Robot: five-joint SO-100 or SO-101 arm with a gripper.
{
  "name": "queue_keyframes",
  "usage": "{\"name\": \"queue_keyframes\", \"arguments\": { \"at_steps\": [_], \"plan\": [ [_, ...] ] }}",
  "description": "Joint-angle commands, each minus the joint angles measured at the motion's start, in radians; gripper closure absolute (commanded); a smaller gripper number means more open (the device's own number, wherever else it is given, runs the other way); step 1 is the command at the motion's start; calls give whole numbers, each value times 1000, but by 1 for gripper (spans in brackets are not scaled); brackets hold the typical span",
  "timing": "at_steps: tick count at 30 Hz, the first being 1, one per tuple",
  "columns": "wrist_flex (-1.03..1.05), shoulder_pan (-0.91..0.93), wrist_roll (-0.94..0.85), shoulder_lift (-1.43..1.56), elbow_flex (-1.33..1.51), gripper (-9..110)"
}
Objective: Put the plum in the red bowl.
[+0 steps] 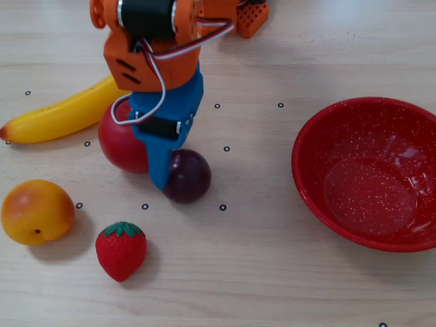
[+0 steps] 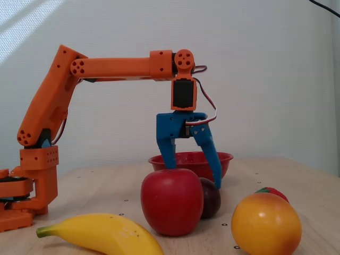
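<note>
The dark purple plum (image 1: 189,176) rests on the table against the red apple (image 1: 117,146); from the side the plum (image 2: 211,197) peeks out behind the apple (image 2: 171,201). My blue gripper (image 1: 161,165) hangs open just over the two fruits. One fingertip (image 1: 158,181) reaches down at the plum's left side, between plum and apple. In the side fixed view the gripper (image 2: 193,176) spreads its fingers above the apple's top and holds nothing. The speckled red bowl (image 1: 320,197) stands empty at the right, and its rim (image 2: 226,157) shows behind the gripper.
A yellow banana (image 1: 58,114) lies at the upper left, partly under the arm. An orange peach (image 1: 36,211) and a strawberry (image 1: 120,249) sit at the lower left. The orange arm base (image 2: 32,180) stands at the left of the side view.
</note>
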Motion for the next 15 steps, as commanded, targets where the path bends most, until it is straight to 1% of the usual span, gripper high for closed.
{"name": "queue_keyframes", "arguments": {
  "at_steps": [1,9,15],
  "plan": [
    [12,-12,31,35,-72,68],
    [-31,5,83,-21,-89,67],
    [-20,20,152,-60,-126,66]
  ]
}}
